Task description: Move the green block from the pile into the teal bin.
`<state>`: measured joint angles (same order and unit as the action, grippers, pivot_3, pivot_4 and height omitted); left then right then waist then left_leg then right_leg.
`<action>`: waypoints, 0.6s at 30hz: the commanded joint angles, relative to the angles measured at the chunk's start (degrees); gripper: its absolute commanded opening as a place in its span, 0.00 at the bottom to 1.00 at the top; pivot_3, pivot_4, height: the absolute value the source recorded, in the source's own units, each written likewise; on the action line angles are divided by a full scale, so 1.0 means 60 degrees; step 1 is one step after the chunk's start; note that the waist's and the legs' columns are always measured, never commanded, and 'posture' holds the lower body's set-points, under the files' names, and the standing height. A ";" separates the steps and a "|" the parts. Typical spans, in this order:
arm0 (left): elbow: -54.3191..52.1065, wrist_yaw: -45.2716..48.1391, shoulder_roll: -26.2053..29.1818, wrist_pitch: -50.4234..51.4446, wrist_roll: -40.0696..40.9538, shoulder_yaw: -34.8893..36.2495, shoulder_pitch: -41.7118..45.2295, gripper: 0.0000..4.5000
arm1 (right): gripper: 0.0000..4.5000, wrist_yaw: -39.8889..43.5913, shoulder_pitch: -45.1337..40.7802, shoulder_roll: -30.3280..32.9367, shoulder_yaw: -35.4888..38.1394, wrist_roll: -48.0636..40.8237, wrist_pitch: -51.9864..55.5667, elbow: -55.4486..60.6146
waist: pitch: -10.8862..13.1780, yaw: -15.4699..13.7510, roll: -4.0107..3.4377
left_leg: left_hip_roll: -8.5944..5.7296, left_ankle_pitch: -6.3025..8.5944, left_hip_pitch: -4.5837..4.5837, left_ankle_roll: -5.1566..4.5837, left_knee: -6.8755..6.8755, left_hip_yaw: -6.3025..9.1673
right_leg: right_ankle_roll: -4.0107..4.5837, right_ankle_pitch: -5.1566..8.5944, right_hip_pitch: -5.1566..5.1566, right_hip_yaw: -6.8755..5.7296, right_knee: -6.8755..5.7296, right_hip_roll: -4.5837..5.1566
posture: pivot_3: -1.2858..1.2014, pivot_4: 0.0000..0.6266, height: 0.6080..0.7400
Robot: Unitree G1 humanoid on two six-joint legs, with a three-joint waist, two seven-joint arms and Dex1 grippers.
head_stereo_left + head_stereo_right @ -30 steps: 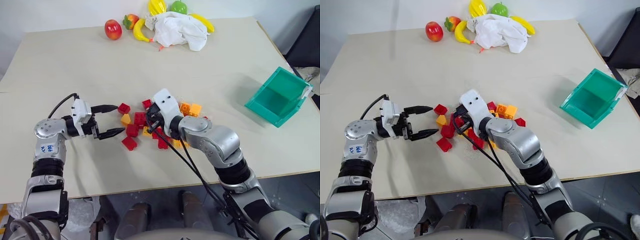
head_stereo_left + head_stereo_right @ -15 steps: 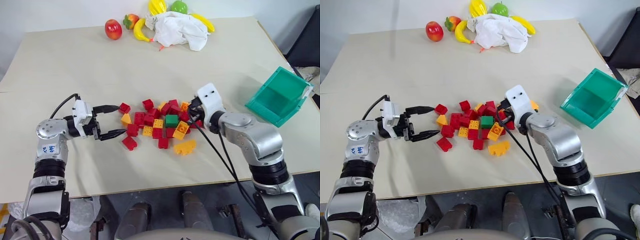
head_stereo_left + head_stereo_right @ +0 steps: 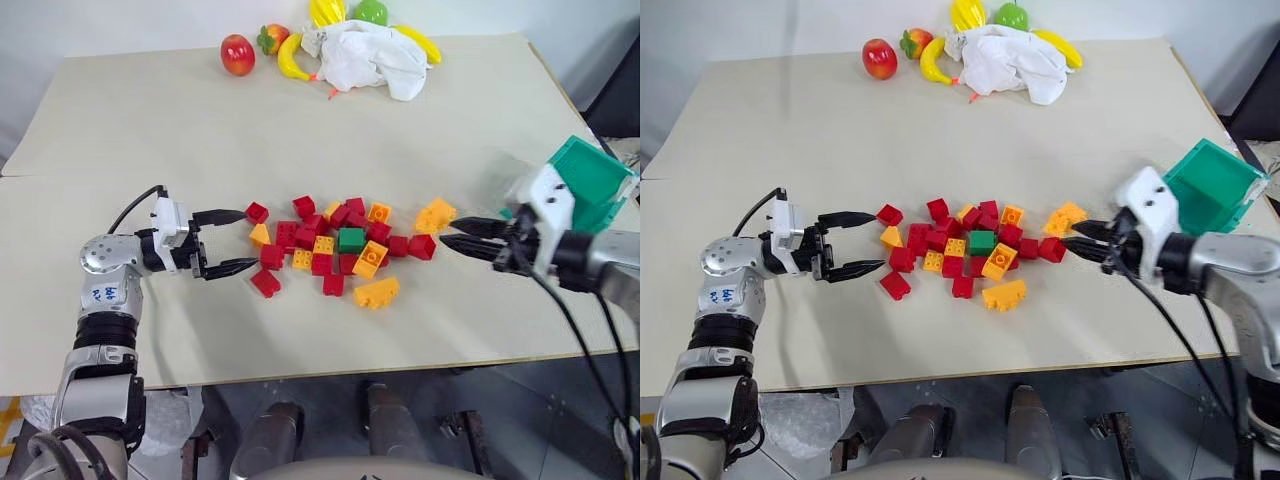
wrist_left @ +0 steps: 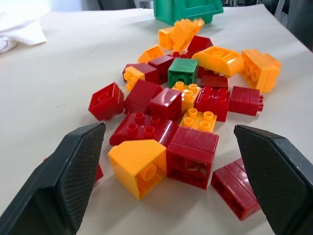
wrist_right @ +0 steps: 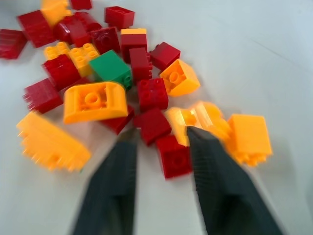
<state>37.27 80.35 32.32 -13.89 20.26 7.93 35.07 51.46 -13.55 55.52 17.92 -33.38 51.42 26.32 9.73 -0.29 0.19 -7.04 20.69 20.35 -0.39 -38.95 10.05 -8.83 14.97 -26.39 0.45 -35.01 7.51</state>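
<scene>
The green block (image 3: 350, 239) lies in the middle of the pile (image 3: 322, 264) of red and orange-yellow bricks, spread at the centre of the table. At the table's right edge the teal bin (image 3: 592, 178) stands tilted. My left gripper (image 3: 250, 239) is open at the pile's left end, level, with a red brick (image 3: 257, 212) just beyond its far fingertip. My right gripper (image 3: 447, 231) hovers between pile and bin, pointing back at the bricks. Its fingers are apart and hold nothing. In the right wrist view the green block (image 5: 111, 68) lies well ahead of them.
Along the table's far edge lie a red apple (image 3: 237, 54), bananas (image 3: 291, 58), other fruit and a crumpled white cloth (image 3: 372, 60). A loose orange brick (image 3: 376, 293) sits in front of the pile. The table's front edge (image 3: 330, 375) runs close below both arms.
My right arm has swung from on top of the pile out to its right, near the bin, and its fingers have parted. The green block now shows. The left gripper has stayed put.
</scene>
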 commanded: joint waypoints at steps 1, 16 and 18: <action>0.0095 0.0253 0.0061 -0.0148 0.0205 0.0117 0.0144 1.00 | 0.64 0.0690 0.0652 0.0679 0.0979 -0.0146 -0.0222 0.0089 | 0.0000 -0.0049 0.0000 | -0.0001 0.0000 0.0000 0.0000 -0.0006 -0.0002 | 0.0000 -0.0001 0.0001 0.0001 -0.0003 0.0000 | 0.52 0.24 1.00; 0.0587 0.0228 -0.0166 -0.0529 0.0107 0.0130 0.0472 1.00 | 0.99 -0.2481 -0.3070 -0.1218 -0.2089 -0.1215 0.3619 0.0728 | 0.0003 -0.0149 0.0006 | 0.0044 -0.0001 -0.0008 0.0005 -0.0027 -0.0075 | 0.0024 -0.0061 -0.0009 0.0001 0.0015 -0.0004 | 0.52 0.24 1.00; 0.0569 0.0215 -0.0211 -0.0557 0.0098 0.0120 0.0474 1.00 | 0.99 -0.2902 -0.3879 -0.1828 -0.3186 -0.0790 0.3949 0.0140 | 0.0003 -0.0156 0.0006 | 0.0046 -0.0001 -0.0003 0.0005 -0.0026 -0.0073 | 0.0025 -0.0062 -0.0018 -0.0001 0.0011 -0.0007 | 0.52 0.24 1.00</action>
<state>41.36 81.84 30.83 -16.38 20.22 8.06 37.51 36.26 -34.89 45.23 1.61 -39.76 73.55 28.35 9.75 -1.22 0.22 -6.78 20.69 20.35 -0.36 -39.10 9.60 -8.68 14.59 -26.50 0.44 -34.95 7.48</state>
